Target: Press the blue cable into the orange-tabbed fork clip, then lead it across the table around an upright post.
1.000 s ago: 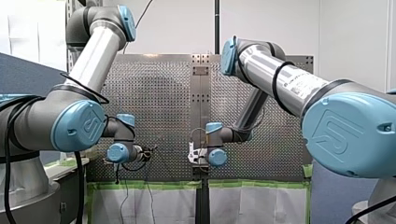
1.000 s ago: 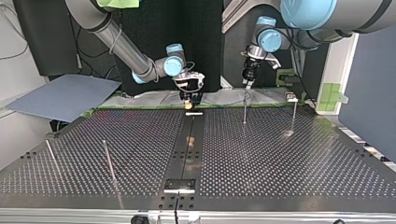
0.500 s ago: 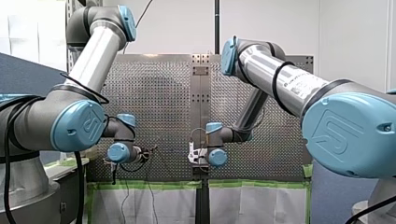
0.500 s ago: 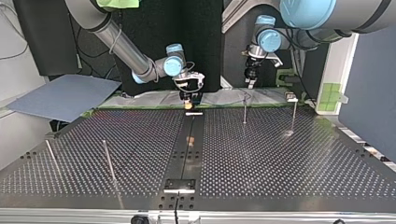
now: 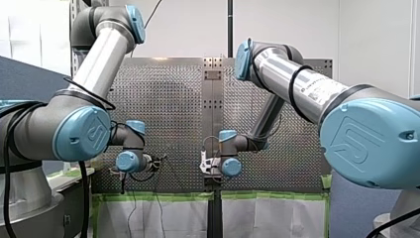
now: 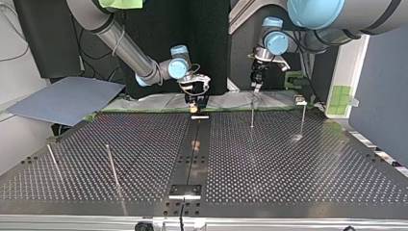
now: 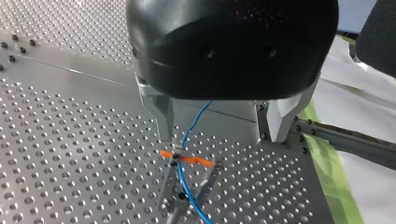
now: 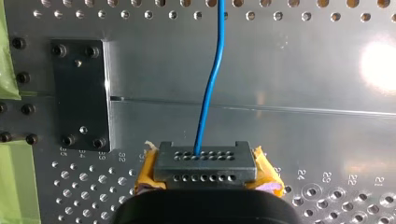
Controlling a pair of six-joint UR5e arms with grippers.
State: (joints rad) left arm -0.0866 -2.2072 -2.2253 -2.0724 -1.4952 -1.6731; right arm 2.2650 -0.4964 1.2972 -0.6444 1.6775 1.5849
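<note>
While right claw (image 8: 205,163) clamps cable (image 8: 221,28) for tension over counter (image 8: 303,70) | left claw (image 7: 222,135) hangs wide above clip (image 7: 186,159), cable through its fork | seems seated, no grip needed | routing not yet begun

Blue cable (image 8: 208,93), orange-tabbed clip (image 7: 187,158).

light: bright, even room light | glare: white hot spot on the worktop (image 8: 380,65) in right wrist view, paler sheen in top view | shadows: faint, soft | top view backdrop: dark
</note>
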